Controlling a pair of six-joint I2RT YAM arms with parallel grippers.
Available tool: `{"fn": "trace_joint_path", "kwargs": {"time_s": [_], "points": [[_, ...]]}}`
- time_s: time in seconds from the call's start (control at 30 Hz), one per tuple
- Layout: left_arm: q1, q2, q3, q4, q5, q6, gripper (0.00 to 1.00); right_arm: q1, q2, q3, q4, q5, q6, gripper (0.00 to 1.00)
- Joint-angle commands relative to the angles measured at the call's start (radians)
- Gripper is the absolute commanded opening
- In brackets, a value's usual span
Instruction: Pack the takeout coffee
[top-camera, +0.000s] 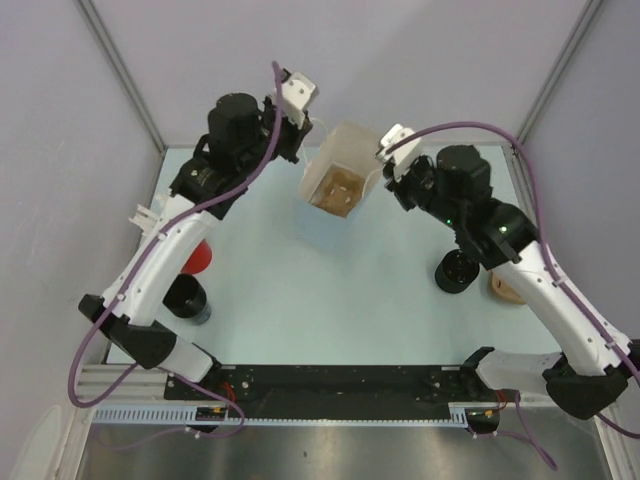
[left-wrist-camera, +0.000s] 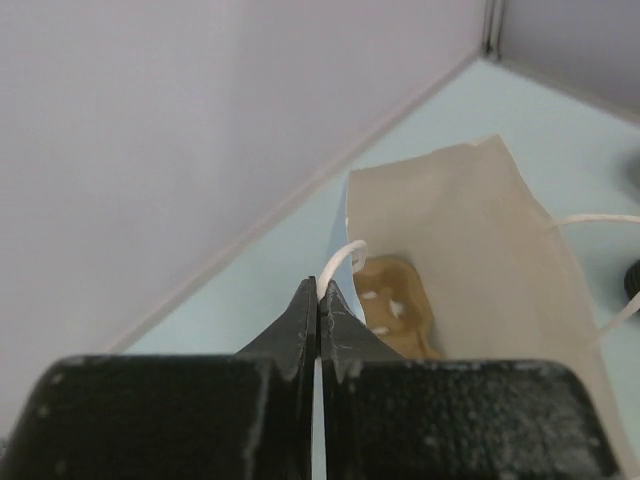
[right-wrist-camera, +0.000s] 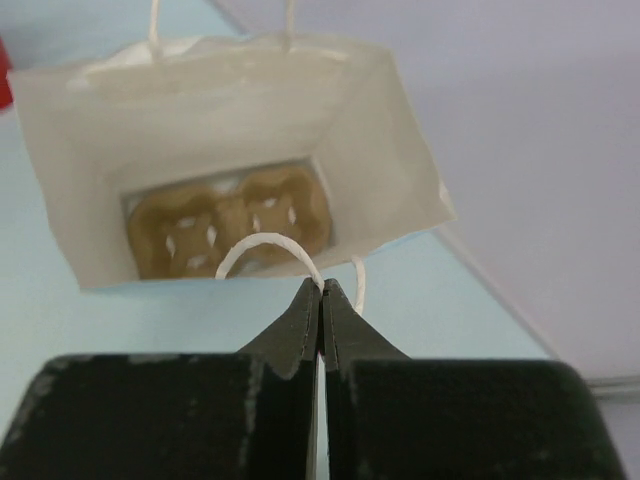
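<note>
I'm holding the paper bag (top-camera: 345, 150) open, left hand (left-wrist-camera: 318, 292) and right hand (right-wrist-camera: 321, 290) each pinching a string handle (right-wrist-camera: 262, 243). The takeout coffee (top-camera: 455, 272) is already inside it, so both hands are lifting the bag

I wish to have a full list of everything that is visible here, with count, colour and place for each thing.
bag: one, cream inside, open, far middle, between the grippers
carrier: one, brown, on the bag's bottom
handles: two, white cord, one in each gripper
red cup: one, red, near left, mostly under the left arm
black cups: two, black, one near left beside the red cup, the other at right under the right arm
tan disc: one, tan, right edge, partly hidden
table: one, pale blue, under all
left gripper: one, black, shut on a handle
right gripper: one, black, shut on a handle
</note>
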Motion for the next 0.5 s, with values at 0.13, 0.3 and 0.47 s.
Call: {"fn": "trace_joint_path", "kwargs": {"time_s": [0.13,0.3,0.47], "points": [[0.01,0.054,-0.127,0.008,0.02,-0.002,0.0,-0.001,0.048,-0.165,0.024,-0.063,0.032,0.0],[0.015,0.08,0.078,-0.02,0.005,0.027,0.0,-0.002,0.012,-0.142,0.047,-0.049,0.019,0.0],[0.015,0.121,0.204,-0.056,0.01,0.039,0.0,-0.002,0.006,-0.16,-0.012,-0.118,0.016,0.0]]}}
